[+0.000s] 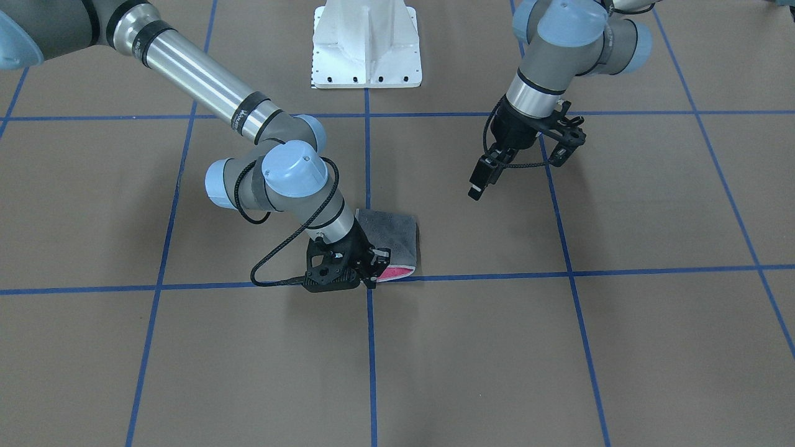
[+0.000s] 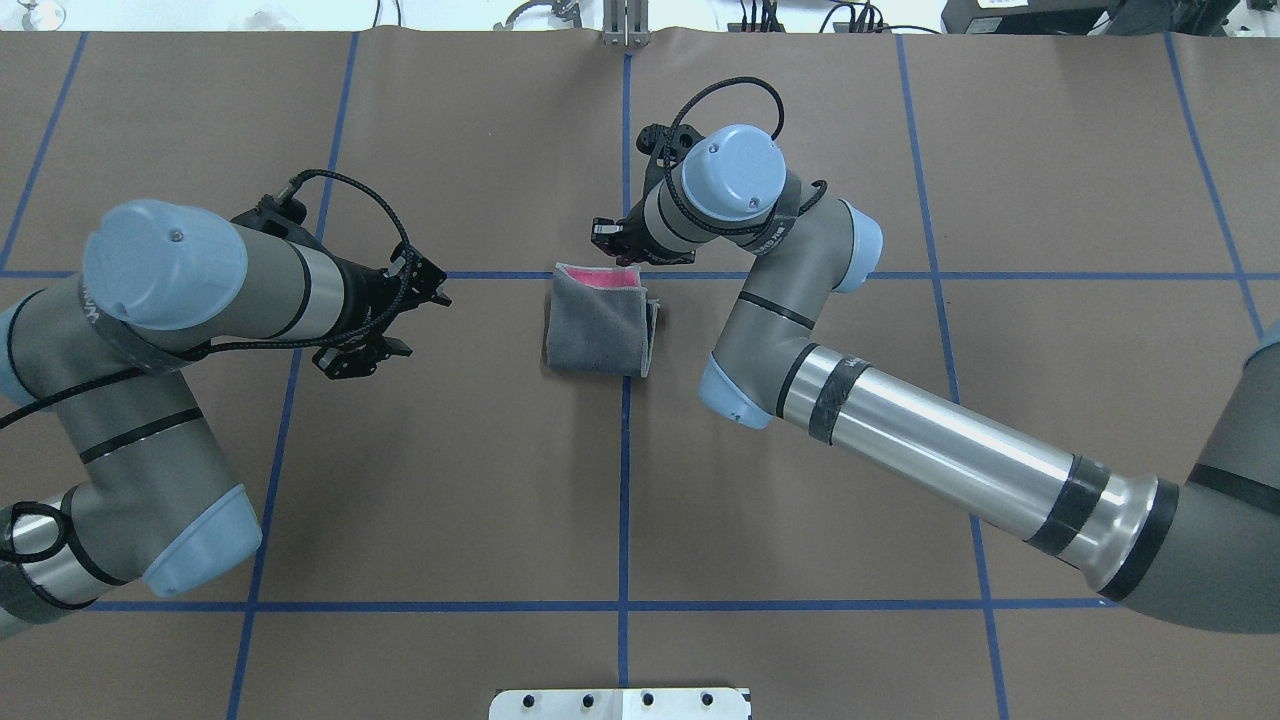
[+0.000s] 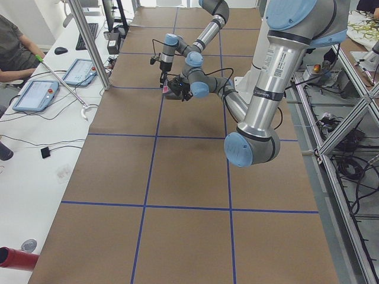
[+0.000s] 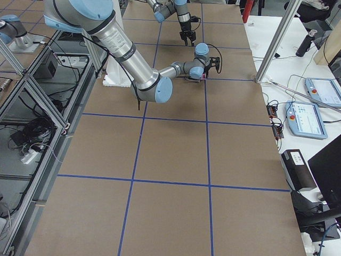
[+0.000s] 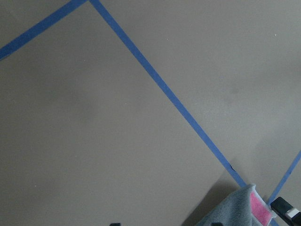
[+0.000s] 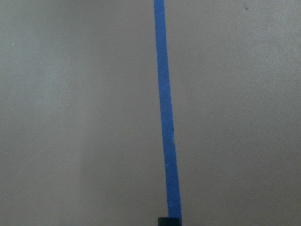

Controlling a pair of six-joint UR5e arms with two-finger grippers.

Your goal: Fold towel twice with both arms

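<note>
Even bright overhead light, soft shadows, wrist views blurry.

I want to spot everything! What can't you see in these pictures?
- Whether the right end effector grips the towel: front view, its own black body blocks the contact.
- The towel's underside: every view, it lies on the table.
- The towel's details in both side views: too small.

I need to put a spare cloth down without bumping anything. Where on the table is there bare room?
The whole row of squares on the operators' side of the towel is bare, except where the right gripper reaches in. The stretch between towel and left gripper is free too. It is crowded at the towel's edge, where the right gripper sits.
</note>
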